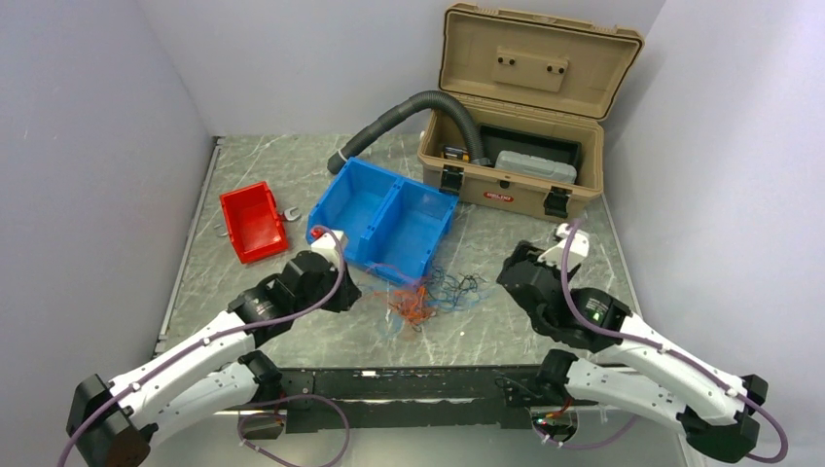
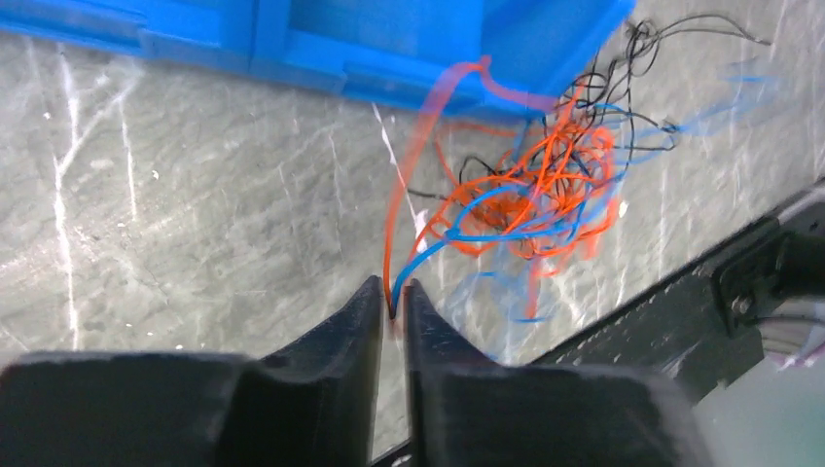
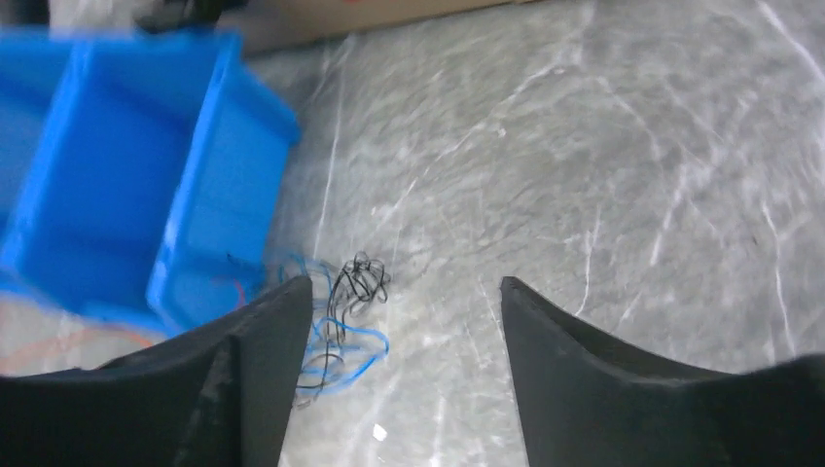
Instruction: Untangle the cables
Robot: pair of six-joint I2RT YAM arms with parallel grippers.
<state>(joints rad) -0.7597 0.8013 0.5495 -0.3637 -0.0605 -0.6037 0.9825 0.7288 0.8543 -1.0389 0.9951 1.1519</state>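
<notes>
Red cables [image 2: 545,185] — left end effector [image 2: 392,292] pinching, right [image 3: 404,292] agape

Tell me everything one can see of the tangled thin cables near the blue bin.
The cables are many hair-thin, limp wires in red-orange, blue and black. They lie knotted in one loose heap on the grey marbled table, just before the near wall of the blue bin; some black and blue ends stray rightward. One red-orange and one blue strand run from the heap into the left pincer, which is shut on them. The right pincer stands open near black and blue loops, holding nothing.
</notes>
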